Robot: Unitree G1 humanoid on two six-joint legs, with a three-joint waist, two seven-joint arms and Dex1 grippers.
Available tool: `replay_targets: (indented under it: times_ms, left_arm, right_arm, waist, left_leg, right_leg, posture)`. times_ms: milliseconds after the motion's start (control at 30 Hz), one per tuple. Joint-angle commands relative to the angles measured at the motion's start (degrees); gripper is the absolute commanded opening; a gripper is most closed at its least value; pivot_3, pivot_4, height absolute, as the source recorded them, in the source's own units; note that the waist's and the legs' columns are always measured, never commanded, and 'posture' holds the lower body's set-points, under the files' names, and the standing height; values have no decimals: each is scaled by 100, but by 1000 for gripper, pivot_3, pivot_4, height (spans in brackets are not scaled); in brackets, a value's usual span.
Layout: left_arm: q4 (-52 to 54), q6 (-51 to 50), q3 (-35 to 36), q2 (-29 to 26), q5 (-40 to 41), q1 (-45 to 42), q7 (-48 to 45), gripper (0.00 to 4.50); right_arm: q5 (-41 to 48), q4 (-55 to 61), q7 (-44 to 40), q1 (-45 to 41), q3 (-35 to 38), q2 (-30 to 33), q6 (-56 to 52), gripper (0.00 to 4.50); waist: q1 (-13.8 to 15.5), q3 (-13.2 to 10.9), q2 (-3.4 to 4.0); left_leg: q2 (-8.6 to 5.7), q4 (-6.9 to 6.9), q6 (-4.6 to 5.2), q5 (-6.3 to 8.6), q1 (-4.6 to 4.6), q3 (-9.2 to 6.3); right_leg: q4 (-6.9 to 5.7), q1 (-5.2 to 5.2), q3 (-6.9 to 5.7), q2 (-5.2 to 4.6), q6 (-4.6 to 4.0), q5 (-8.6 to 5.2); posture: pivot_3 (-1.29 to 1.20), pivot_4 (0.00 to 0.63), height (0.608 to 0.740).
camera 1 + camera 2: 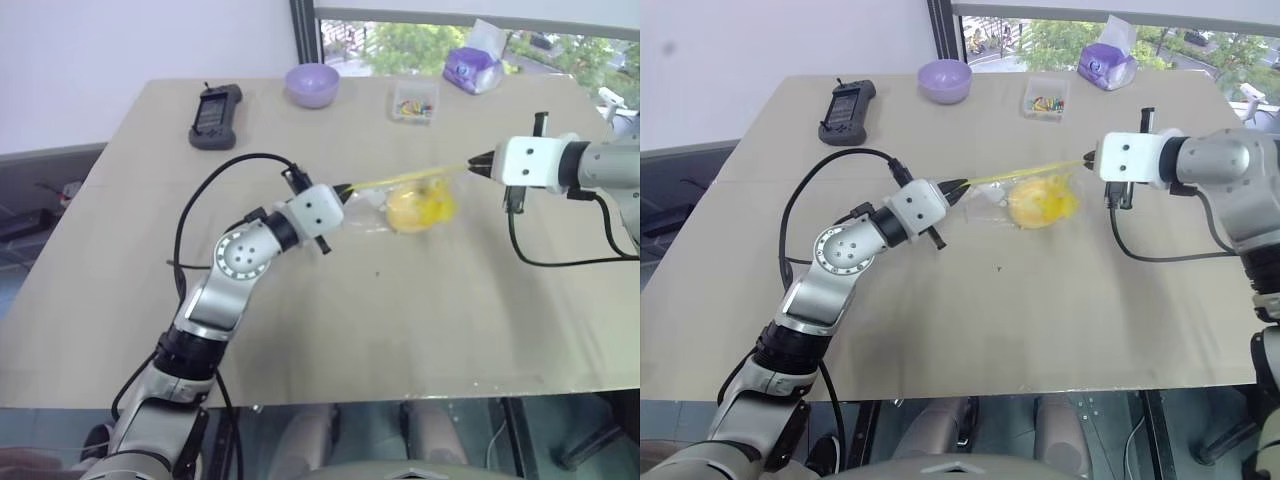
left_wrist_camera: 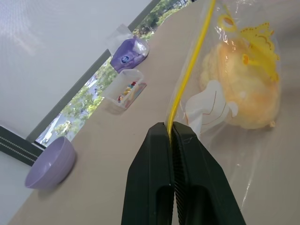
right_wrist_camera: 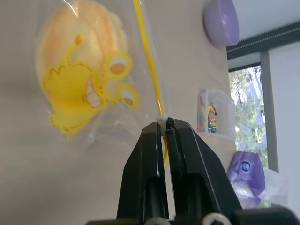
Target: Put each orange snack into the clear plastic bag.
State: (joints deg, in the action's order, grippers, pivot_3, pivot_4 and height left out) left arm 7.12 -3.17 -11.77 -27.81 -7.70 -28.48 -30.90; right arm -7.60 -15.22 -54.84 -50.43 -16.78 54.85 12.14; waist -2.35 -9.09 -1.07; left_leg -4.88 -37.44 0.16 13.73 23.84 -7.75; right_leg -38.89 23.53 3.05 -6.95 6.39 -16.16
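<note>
Pinching tight on the clear plastic bag (image 1: 405,205) with both claws, and stretching its yellow seal strip (image 1: 405,178) taut between them above the beige surface (image 1: 330,320). Left claw (image 1: 340,189) gripping one end of that strip, fingers (image 2: 187,187) pressed fully together with just the thin yellow edge sandwiched between. Right claw (image 1: 477,164) clamping the opposite end, fingers (image 3: 187,178) likewise shut flat against each other on the strip and a fold of clear film. Hanging below the strip between the two claws, the bag sagging down toward the surface, with whether its bottom is touching hard to tell. Sitting inside the bag, the orange snack (image 3: 75,51), round and golden, showing through the clear film behind a yellow cartoon print (image 3: 93,96). Standing well apart along the far side of the surface, a lilac bowl (image 1: 312,84), a small clear box (image 1: 414,101) of colourful bits, a purple packet (image 1: 472,69) by the window, and a black handheld device (image 1: 216,115) off toward the left.
</note>
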Motion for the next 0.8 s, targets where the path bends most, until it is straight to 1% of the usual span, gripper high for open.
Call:
replay_targets:
  times_ms: [33,133,267,367,400,467,533,633,700,800]
  left_arm:
    - [-243,26,354,-71,-71,-169,220,0]
    - [-700,193,267,27,-196,-513,400,0]
    - [-1769,652,154,226,-526,-1372,884,0]
    - [-2409,887,281,398,-613,-2068,1326,0]
    - [-2514,947,323,430,-594,-2193,1397,0]
    - [-2521,989,383,455,-488,-2231,1390,0]
    - [-2212,901,356,417,-323,-1957,1102,0]
    - [-1129,430,160,152,161,-968,131,0]
    - [-384,-72,139,-55,427,-340,-321,0]
    - [626,-954,113,-492,693,573,-935,0]
  right_arm:
    - [-247,-300,337,-280,472,121,-14,20]
    - [-403,-589,705,-531,422,-109,129,20]
    - [-776,-1286,1406,-1043,343,-455,417,20]
    - [-957,-1678,1887,-1441,381,-627,662,20]
    - [-971,-1751,1977,-1523,405,-653,715,20]
    - [-864,-1743,1905,-1521,464,-639,702,20]
    - [-512,-1361,1297,-1146,534,-525,389,20]
    - [343,238,21,139,669,-163,-1030,20]
    - [733,1212,-317,851,793,-26,-1921,20]
    - [972,2269,-456,1759,907,108,-2810,20]
  waist:
    - [2,0,0]
    - [0,0,0]
    - [3,-1,-2]
    - [1,-3,-5]
    - [-5,-3,-5]
    - [-16,-3,-4]
    - [-19,-3,-4]
    - [-15,1,-3]
    - [-24,-2,0]
    - [-39,-11,15]
  left_leg:
    - [0,0,0,0,0,0]
    - [-1,-1,0,0,-1,1]
    - [-7,-3,0,0,0,1]
    - [-8,-1,0,0,2,1]
    - [-9,0,-1,0,6,1]
    - [-8,7,-1,0,6,1]
    - [-6,13,0,0,6,4]
    - [-1,15,2,1,7,2]
    - [0,13,6,4,14,-2]
    - [1,0,6,3,20,2]
  right_leg:
    - [0,0,0,0,0,0]
    - [-1,0,0,0,0,0]
    - [-2,0,-2,1,0,0]
    - [3,1,-2,-2,0,0]
    - [4,4,-2,-2,0,0]
    - [8,7,-2,-4,0,0]
    - [12,10,-3,-6,0,0]
    - [9,8,-12,-8,0,0]
    - [8,10,-15,-9,-1,-1]
    - [-9,26,-6,-7,-1,-1]
  posture:
    - [0,150,740]
    - [0,150,740]
    - [0,150,740]
    - [0,150,740]
    - [0,150,740]
    - [0,150,740]
    - [0,150,740]
    - [0,150,740]
    - [0,150,740]
    - [0,150,740]
